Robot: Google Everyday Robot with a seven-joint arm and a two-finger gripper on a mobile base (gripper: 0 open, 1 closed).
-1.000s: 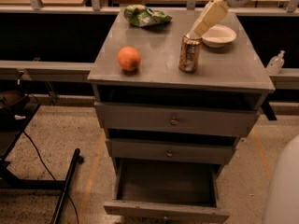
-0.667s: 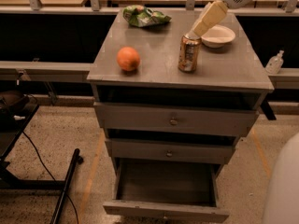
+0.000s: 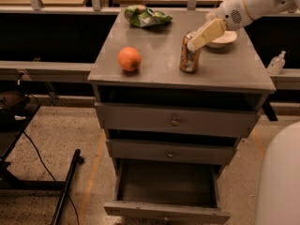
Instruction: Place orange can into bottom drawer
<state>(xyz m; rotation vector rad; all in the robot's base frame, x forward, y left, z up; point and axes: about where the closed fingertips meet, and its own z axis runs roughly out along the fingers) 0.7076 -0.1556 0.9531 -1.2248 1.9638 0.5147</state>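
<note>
- Your gripper (image 3: 193, 43) sits at the top of the orange can (image 3: 189, 58), reaching in from the upper right. I cannot tell how far open it is, or whether it has any hold on the can.
- The orange can stands upright on the cabinet top (image 3: 154, 67), right of centre, just in front of the white bowl (image 3: 226, 39) and well apart from the orange fruit (image 3: 129, 59) on its left.
- The step in hand looks like the grasp, so get the can's body squarely inside the gripper before you close. A pinch on the rim alone would probably let a smooth metal can slip or tip.
- Come down straight. A sideways nudge could knock the can over, or push it back into the bowl.
- Confirm the hold with a small lift before you travel.
- The bottom drawer (image 3: 166, 212) is pulled out, and its tray looks free to receive the can. The top drawer (image 3: 174, 121) and the middle drawer (image 3: 169, 153) are closed above it.
- Plan the path forward past the cabinet's front edge first, then down, so the arm does not scrape the closed drawer fronts.
- Lower the can well inside the tray and let go only when its base rests flat on the drawer floor.
</note>
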